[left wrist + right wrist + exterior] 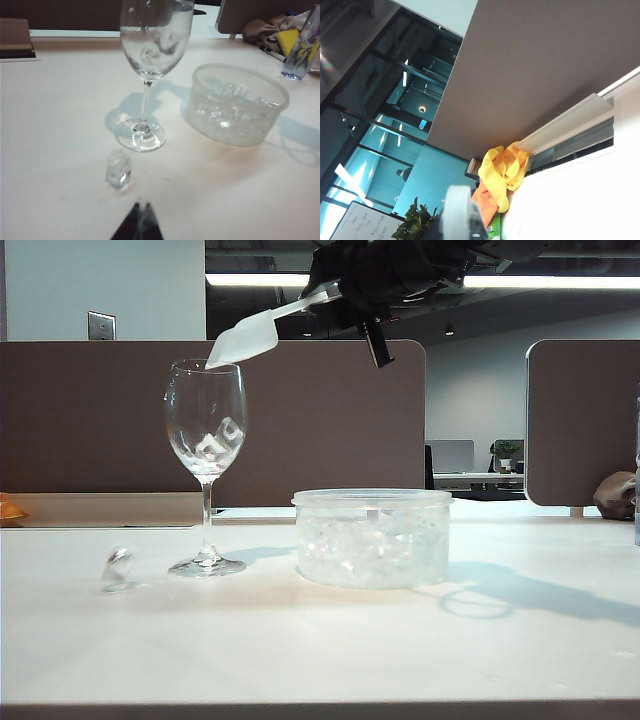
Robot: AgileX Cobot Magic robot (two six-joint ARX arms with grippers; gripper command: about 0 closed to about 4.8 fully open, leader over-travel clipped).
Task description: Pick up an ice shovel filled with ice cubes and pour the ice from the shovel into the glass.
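High above the table, my right gripper (345,290) is shut on the thin handle of the translucent white ice shovel (245,338). The shovel's bowl tilts down over the rim of the glass (205,420). The stemmed glass stands upright with a few ice cubes (218,440) in its bowl. One loose ice cube (118,570) lies on the table beside the glass foot (140,134). The right wrist view shows the handle (457,210) between my dark fingers. My left gripper (141,204) hovers low near that loose cube (118,170), tips together and holding nothing.
A round translucent tub (372,538) of ice stands right of the glass. Brown partitions (320,420) close the back. Clear bottles (300,50) and cloth sit at the far table corner. A yellow cloth (502,170) lies by the partition.
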